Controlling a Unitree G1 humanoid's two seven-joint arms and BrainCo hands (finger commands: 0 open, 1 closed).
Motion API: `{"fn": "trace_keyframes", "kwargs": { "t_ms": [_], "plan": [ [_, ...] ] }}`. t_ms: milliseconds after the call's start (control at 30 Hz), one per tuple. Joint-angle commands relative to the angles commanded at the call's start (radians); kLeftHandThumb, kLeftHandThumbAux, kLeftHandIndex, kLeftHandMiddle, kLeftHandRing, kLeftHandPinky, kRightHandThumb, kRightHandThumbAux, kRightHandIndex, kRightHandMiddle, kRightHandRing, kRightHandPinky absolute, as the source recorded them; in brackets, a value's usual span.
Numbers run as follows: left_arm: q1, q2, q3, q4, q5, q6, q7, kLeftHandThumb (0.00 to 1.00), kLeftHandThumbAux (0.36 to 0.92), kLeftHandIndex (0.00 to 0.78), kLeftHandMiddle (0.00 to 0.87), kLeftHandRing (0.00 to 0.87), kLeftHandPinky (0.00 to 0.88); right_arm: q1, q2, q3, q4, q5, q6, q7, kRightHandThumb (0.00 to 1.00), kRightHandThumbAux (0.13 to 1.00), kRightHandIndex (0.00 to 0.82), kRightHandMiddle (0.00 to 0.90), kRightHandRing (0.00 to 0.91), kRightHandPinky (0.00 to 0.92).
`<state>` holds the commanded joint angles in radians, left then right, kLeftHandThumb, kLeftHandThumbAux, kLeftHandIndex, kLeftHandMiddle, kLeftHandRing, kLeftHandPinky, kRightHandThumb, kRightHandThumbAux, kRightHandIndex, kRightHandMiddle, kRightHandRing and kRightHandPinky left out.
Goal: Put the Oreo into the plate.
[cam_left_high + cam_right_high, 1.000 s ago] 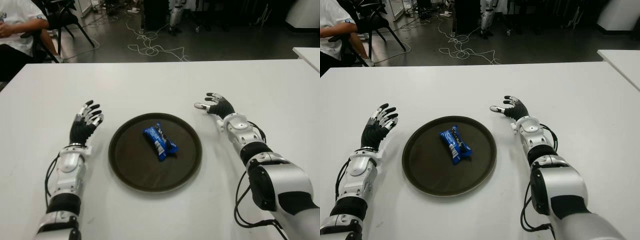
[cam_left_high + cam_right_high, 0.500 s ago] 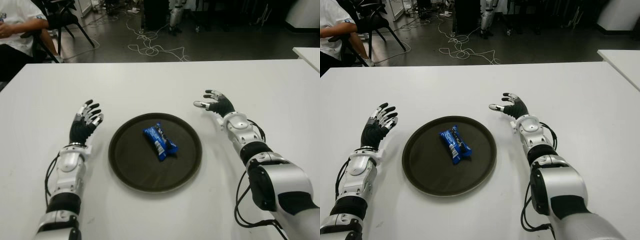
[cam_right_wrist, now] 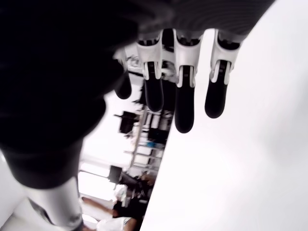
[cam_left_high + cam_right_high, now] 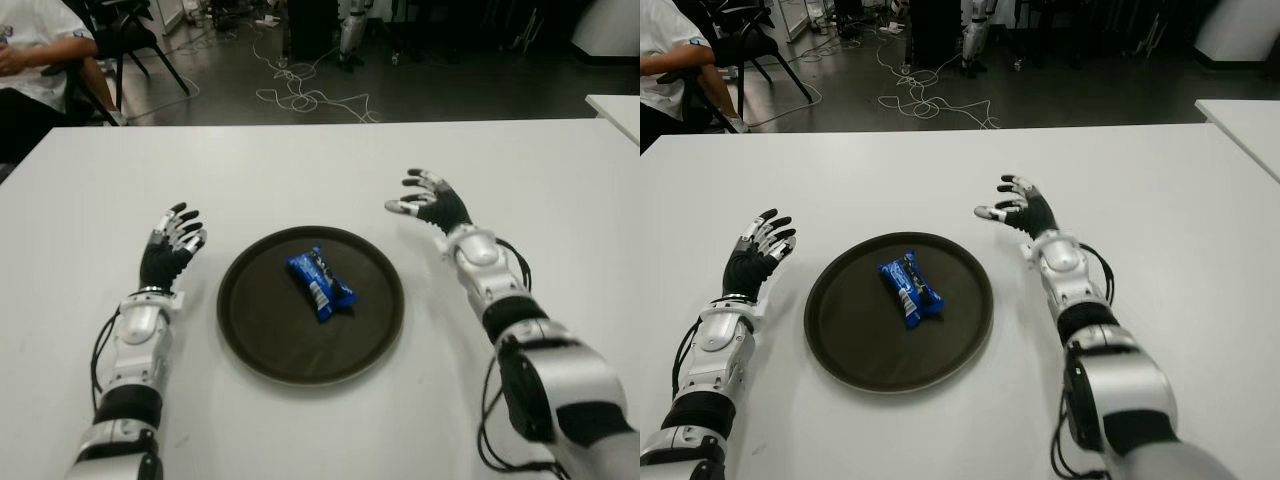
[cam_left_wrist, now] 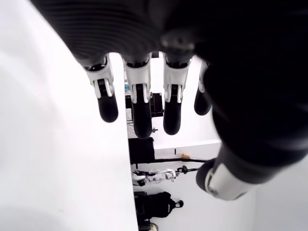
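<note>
- The right hand (image 4: 432,203) is seen on the right of the plate (image 4: 250,330), beyond the plate's far right rim and apart from it; its fingers (image 3: 184,107) are spread and nothing is held in them.
- The left hand (image 4: 169,250) is seen on the left of the plate, level with the plate's far half and clear of its rim; its fingers (image 5: 139,113) are extended and loosely spread, and nothing is held.
- The Oreo (image 4: 320,283), a blue packet, is found lying inside the plate, slightly toward the far right of the plate's centre and set at a slant.
- The plate, round and dark brown, is set flat on the white table (image 4: 300,165), between the two hands.
- A seated person (image 4: 35,50) is partly visible past the table's far left corner, well apart from the plate.
- Cables (image 4: 300,95) are seen lying on the dark floor beyond the far edge of the table.
</note>
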<state>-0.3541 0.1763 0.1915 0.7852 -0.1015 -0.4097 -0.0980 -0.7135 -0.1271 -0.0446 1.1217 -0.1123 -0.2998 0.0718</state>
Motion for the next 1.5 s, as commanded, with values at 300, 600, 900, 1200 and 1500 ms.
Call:
{"fn": "trace_keyframes", "kwargs": {
  "t_ms": [300,600,900,1200,1500],
  "plan": [
    [0.001,0.010,-0.002,0.001,0.003,0.004,-0.009,0.088,0.738,0.122,0.196,0.179,0.139,0.067,-0.007,0.008,-0.075,0.001,-0.009,-0.034,0.001,0.789,0.164,0.262,0.292,0.322],
    [0.003,0.014,0.006,-0.004,-0.009,0.009,-0.022,0.094,0.739,0.114,0.192,0.172,0.125,0.139,-0.027,0.016,-0.131,-0.001,-0.012,-0.038,0.000,0.775,0.167,0.258,0.291,0.322],
    [0.008,0.017,0.012,-0.009,-0.016,0.007,-0.032,0.111,0.746,0.105,0.186,0.163,0.120,0.184,-0.026,0.015,-0.185,0.018,-0.005,-0.022,0.000,0.765,0.172,0.271,0.303,0.333],
    [0.010,0.023,0.017,-0.011,-0.020,0.010,-0.042,0.105,0.760,0.107,0.184,0.161,0.121,0.177,-0.025,0.004,-0.159,0.024,-0.007,-0.027,0.000,0.734,0.159,0.274,0.320,0.356],
    [0.013,0.028,0.023,-0.006,-0.024,-0.001,-0.062,0.111,0.778,0.111,0.190,0.166,0.143,0.158,-0.018,-0.009,-0.121,0.030,-0.018,-0.037,0.000,0.723,0.165,0.282,0.333,0.372]
  ]
}}
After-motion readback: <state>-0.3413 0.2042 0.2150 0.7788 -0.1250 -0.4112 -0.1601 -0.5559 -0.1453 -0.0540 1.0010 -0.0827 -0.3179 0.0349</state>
